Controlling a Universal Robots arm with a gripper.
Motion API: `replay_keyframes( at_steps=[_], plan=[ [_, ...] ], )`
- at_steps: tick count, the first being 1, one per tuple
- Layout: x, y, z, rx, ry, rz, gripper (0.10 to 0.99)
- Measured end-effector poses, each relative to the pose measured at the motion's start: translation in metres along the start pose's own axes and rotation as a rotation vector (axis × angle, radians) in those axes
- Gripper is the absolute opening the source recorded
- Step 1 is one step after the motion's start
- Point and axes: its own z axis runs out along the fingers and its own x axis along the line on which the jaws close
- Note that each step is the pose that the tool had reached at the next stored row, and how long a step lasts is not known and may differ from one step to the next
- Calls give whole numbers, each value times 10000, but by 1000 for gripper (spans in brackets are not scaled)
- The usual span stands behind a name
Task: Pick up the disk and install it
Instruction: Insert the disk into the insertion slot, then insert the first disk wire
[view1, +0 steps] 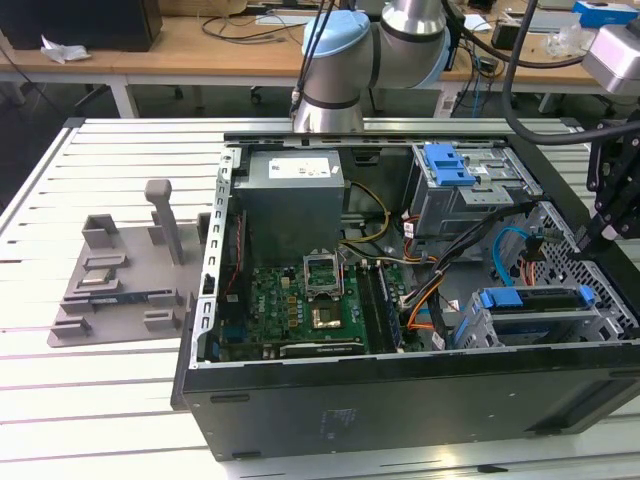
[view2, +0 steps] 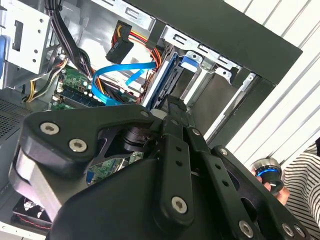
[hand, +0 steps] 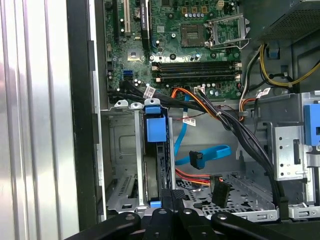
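Observation:
The disk (view1: 530, 298) stands on edge inside the metal drive cage (view1: 600, 320) at the front corner of the open computer case, on the exterior view's right. Its blue side rail (hand: 154, 127) faces up in the first wrist view, and the disk (view2: 166, 75) also appears in the second wrist view. My gripper (view1: 598, 235) hangs just above the far end of the cage. Its fingers look pressed together in both wrist views, where the gripper (hand: 173, 194) (view2: 172, 102) is close to the disk's end. Nothing shows between the fingers.
A grey power supply (view1: 290, 200) and green motherboard (view1: 300, 310) fill the case's left half. A blue latch (view1: 447, 165) tops the upper cage. Loose blue and orange cables (hand: 210, 155) lie beside the drive cage. A grey fixture (view1: 120, 280) sits on the table. A person's hand (view2: 272, 180) holds a small device.

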Motion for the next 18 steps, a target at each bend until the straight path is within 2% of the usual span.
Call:
replay_keyframes(
  at_steps=[7,18],
  plan=[
    [-11,1,0,0,1,1,106],
    [-251,14,5,0,0,0,106]
  ],
)
